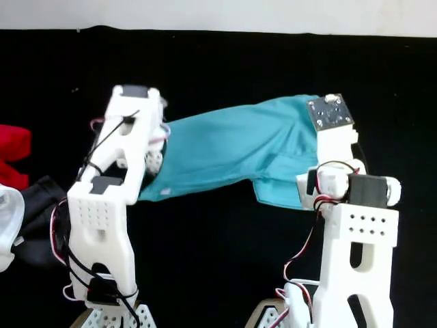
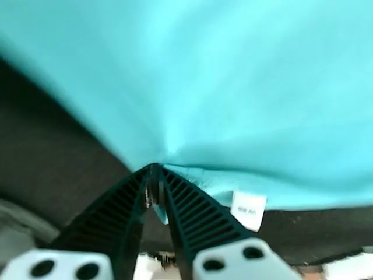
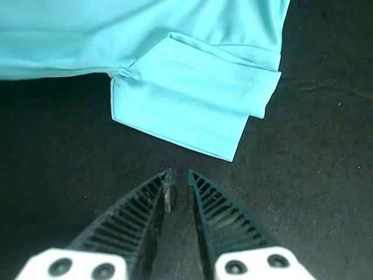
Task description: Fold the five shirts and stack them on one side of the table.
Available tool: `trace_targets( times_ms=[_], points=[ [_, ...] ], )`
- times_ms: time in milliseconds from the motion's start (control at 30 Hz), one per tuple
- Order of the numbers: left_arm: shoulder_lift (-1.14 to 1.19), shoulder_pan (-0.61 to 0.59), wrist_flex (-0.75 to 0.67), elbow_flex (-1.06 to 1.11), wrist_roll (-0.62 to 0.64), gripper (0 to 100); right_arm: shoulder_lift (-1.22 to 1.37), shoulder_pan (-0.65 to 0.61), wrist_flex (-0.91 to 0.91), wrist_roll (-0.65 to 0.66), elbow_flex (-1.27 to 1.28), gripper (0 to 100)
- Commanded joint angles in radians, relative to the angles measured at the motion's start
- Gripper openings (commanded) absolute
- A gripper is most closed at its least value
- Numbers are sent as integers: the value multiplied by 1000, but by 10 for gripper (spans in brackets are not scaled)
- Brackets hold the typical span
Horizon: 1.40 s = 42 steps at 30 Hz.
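Observation:
A teal shirt (image 1: 232, 147) lies stretched across the middle of the black table (image 1: 225, 260). My left gripper (image 2: 154, 172) is shut on a bunched fold of the teal shirt (image 2: 233, 87) near its white tag (image 2: 249, 210), holding that end low. In the high view the left gripper (image 1: 154, 161) meets the shirt's left end. My right gripper (image 3: 179, 178) hovers over bare black cloth just short of the shirt's short sleeve (image 3: 192, 99). Its fingers stand almost together with nothing between them. The right arm (image 1: 341, 184) rises beside the shirt's right end.
A red garment (image 1: 13, 154) lies at the table's left edge, with a dark garment (image 1: 37, 205) in front of it. A pale translucent object (image 1: 7, 219) pokes in at the far left. A white wall edge runs along the back.

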Motion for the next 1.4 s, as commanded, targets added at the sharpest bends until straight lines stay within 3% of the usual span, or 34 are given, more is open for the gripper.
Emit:
trace_targets(
  times_ms=[0,133,333,467,600,1000,1167,1367],
  points=[
    [-182,1,-80,208,-2,8,-21,-4,-15,-3,2,51],
    [-406,-41,-118,331,-2,8,-21,-4,-13,-6,4,51],
    [-621,-33,-190,349,3,8,-19,-4,-18,-3,4,51],
    [-555,59,-304,375,5,8,-19,-4,-68,-5,28,51],
    [-417,120,-328,378,5,8,-19,-1,-166,-3,128,51],
    [-286,-120,-362,277,-3,8,7,36,-433,0,358,51],
    [-286,-130,-362,226,-46,8,173,41,-492,-2,325,51],
    [-288,-56,-322,145,18,8,355,41,-440,-9,174,51]
  ],
)
